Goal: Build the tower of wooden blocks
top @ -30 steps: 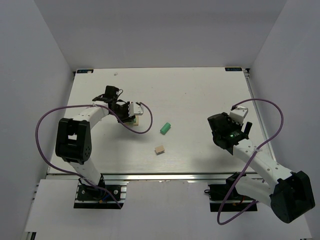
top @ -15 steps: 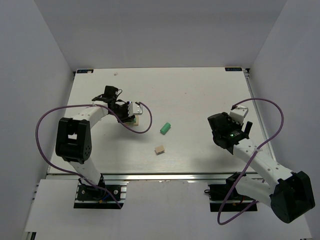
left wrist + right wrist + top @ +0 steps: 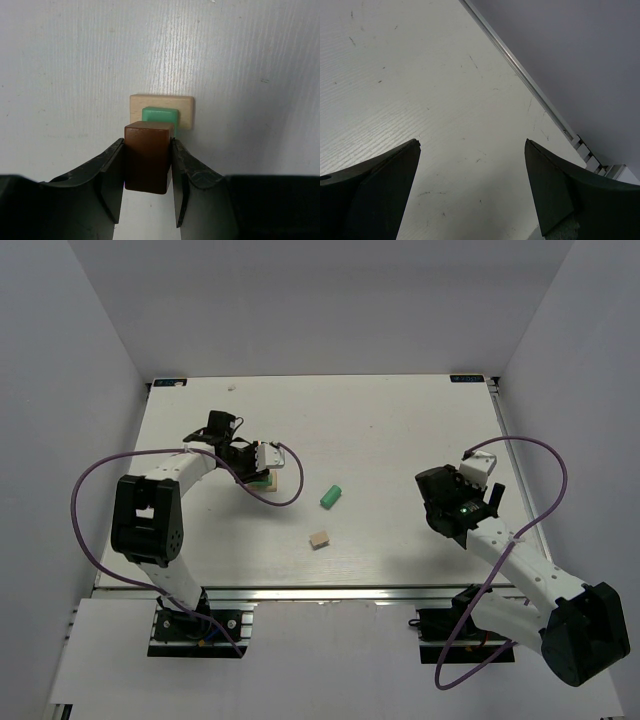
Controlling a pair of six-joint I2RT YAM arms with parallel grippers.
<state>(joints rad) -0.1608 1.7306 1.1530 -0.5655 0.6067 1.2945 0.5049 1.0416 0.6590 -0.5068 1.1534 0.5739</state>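
On the counter (image 3: 400, 420), left part: base block (image 3: 137, 105) carries stacked oblong (image 3: 159, 114); cube (image 3: 146, 165), in left tool (image 3: 147, 147), overlaps it; loose oblong (image 3: 331, 496) lies right; loose block (image 3: 319, 538) before it, toward the arm bases.

— How is the table (image 3: 400, 430) lit?
— Brightly and evenly from above; only soft, faint shadows are cast on it.
— And focus?
— The dark brown cube (image 3: 147, 157) just above the table is rendered crisply; the table's grain is resolved.

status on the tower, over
Left gripper shut on brown cube, over green block on tan base. Right gripper open, empty. Loose green block, loose tan block lie apart; nothing in the way.
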